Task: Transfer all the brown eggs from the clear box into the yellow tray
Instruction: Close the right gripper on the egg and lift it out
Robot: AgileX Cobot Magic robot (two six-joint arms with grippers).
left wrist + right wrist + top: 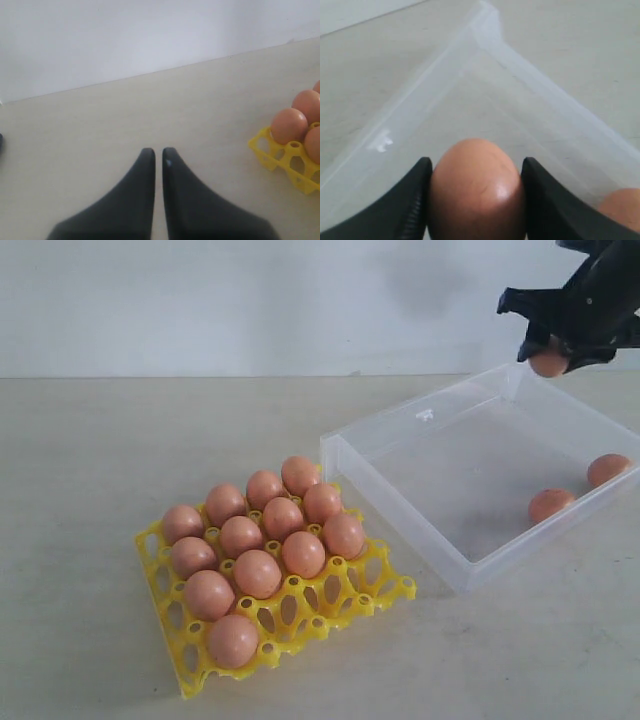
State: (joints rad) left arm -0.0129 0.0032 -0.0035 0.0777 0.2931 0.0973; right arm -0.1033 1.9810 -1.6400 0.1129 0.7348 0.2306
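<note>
My right gripper (550, 358) hangs above the far right corner of the clear box (395, 478), shut on a brown egg (476, 192) held between both fingers. Two more brown eggs (551, 504) (608, 469) lie inside the box near its right wall; one of them shows at the edge of the right wrist view (620, 207). The yellow tray (375, 590) sits left of the box with several eggs (258, 572) in its cups; its front right cups are bare. My left gripper (158, 152) is shut over the bare table, apart from the tray's corner (265, 150).
The pale table (90, 460) runs to a white wall behind. The box's near wall stands just beside the tray's right corner.
</note>
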